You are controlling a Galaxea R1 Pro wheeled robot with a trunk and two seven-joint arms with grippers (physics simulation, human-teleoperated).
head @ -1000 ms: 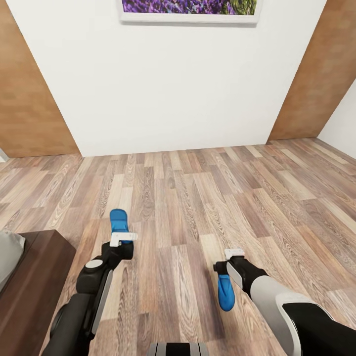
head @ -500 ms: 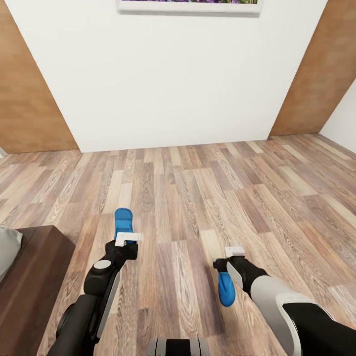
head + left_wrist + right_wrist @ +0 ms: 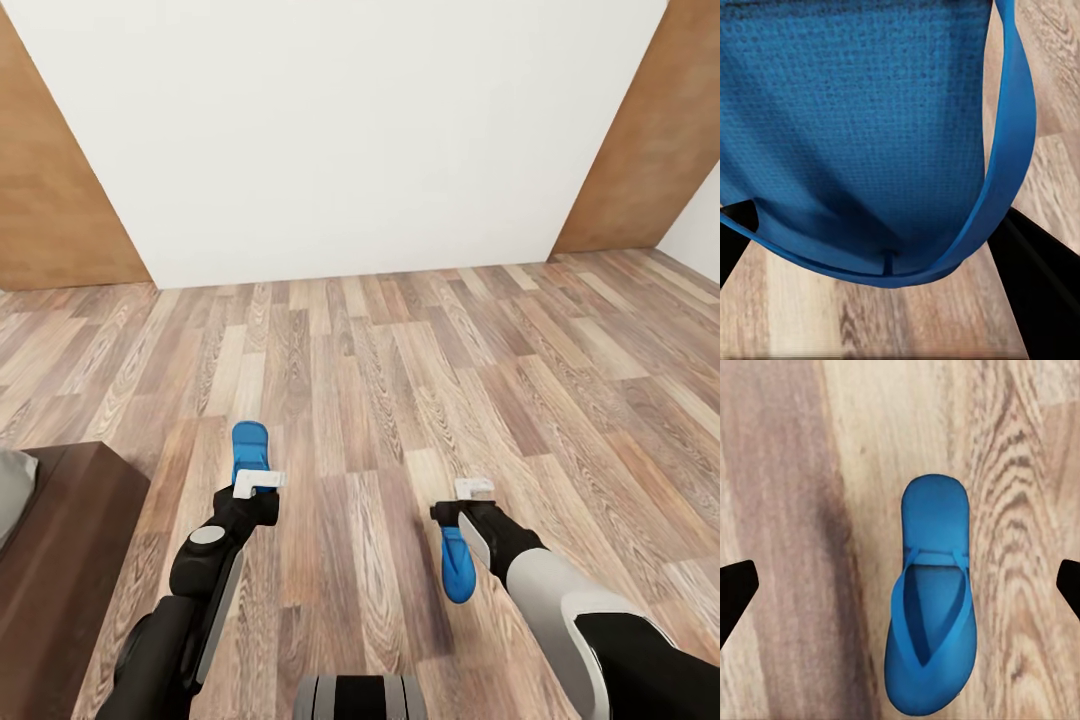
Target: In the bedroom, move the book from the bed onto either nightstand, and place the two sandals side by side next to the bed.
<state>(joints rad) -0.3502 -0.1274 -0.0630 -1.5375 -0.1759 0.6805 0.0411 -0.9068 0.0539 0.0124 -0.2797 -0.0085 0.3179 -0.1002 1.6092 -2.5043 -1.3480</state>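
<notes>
Blue foam is all over my left wrist view: one sandal (image 3: 870, 135) sits right between the left gripper (image 3: 257, 485) fingers, though whether they're clamped on it I cannot tell. The other sandal (image 3: 932, 600) lies flat on the plank floor (image 3: 400, 380) under my right gripper (image 3: 472, 492), whose fingers stand wide apart. I judge these light, bendy and a bit floppy, so I'd pinch the sole's edge, not the soft strap; the bed (image 3: 60, 560) corner is just beside my left arm.
</notes>
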